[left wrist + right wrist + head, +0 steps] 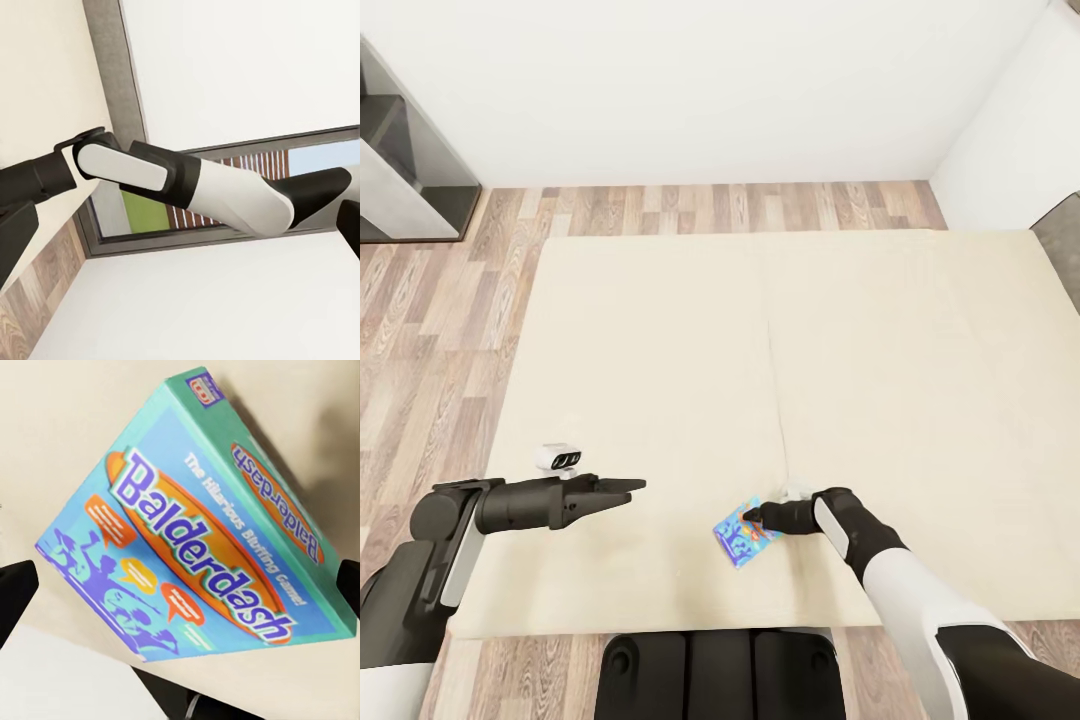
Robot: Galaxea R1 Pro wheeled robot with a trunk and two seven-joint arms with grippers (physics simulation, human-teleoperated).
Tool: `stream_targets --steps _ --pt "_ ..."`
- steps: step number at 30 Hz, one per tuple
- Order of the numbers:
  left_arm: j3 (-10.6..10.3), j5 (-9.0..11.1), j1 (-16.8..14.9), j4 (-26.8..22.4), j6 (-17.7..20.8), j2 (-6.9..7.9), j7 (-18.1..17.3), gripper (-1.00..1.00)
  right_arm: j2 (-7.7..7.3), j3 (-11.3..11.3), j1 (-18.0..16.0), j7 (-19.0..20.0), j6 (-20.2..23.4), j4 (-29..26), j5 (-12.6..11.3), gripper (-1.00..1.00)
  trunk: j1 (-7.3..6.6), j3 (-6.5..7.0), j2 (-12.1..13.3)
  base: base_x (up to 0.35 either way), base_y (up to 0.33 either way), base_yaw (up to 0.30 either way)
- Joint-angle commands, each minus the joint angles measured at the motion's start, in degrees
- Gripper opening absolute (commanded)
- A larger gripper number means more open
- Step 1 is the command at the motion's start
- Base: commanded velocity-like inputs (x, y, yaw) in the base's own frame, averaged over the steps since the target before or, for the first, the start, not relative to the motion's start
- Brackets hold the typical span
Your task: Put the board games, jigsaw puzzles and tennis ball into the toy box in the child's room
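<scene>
One board game (pixel 738 535), a flat blue and teal box with an orange "Balderdash" logo (pixel 202 547), lies near the front edge of the cream bed (pixel 660 350). My right gripper (pixel 753 518) is at the box's upper right corner and open, with a dark fingertip (pixel 15 592) on either side of the cover. Left of the box by about a hand's width, my left gripper (pixel 632 487) hovers over the bed, open and empty, pointing toward the game. The toy box, jigsaw puzzles and tennis ball are out of view.
Wood-plank floor (pixel 440 330) surrounds the bed on the left and behind. A dark grey shelf unit (pixel 400 160) stands at the back left against the white wall. My right arm (pixel 187 180) crosses the left wrist view. My base (pixel 720 670) is against the bed's front edge.
</scene>
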Motion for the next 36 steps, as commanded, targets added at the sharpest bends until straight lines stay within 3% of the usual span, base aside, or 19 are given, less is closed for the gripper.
stream_targets --steps 1,36 --pt "0.0 0.0 0.0 0.0 0.6 0.0 -0.2 1.0 0.0 0.1 0.0 -0.1 0.3 0.0 -0.5 1.0 0.03 -0.06 -0.1 0.0 0.0 0.0" --pt "0.0 -0.1 0.0 0.0 0.6 -0.02 -0.2 1.0 0.8 0.0 0.0 -0.6 -4.2 0.1 -0.4 1.0 0.03 -0.06 -0.1 0.0 0.0 0.0"
